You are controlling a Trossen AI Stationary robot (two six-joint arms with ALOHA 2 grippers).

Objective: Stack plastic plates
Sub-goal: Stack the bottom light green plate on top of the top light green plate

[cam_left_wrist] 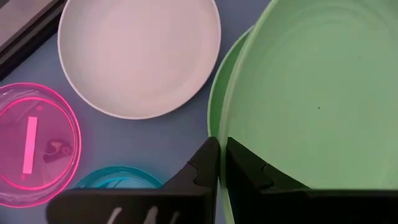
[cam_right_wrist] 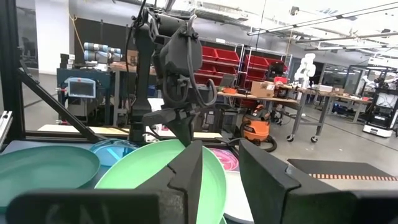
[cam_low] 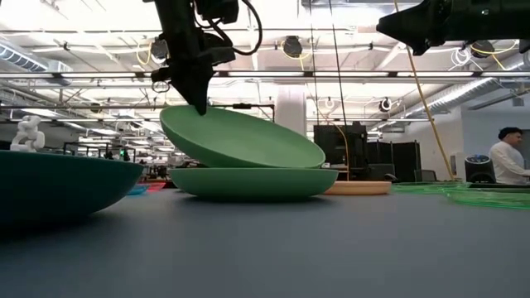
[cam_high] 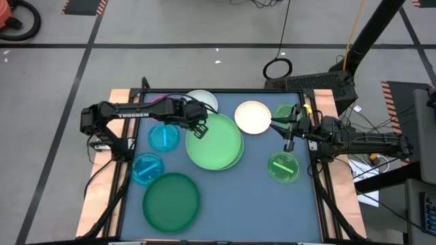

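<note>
We judge step: seating upper light green plate (cam_high: 219,138) on lower one (cam_low: 248,182). Left end effector (cam_left_wrist: 219,163) pinches its rim, plate tilted. Right end effector (cam_right_wrist: 217,163) open, empty, beside cream plate (cam_high: 253,116). Next: lower, release.

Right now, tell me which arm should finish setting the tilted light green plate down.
Left. Its pincer is shut on the tilted plate's rim, over the other light green plate. The right pincer hangs open, apart.

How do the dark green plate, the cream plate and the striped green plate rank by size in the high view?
1. dark green plate
2. cream plate
3. striped green plate, only slightly smaller than the cream one
</note>
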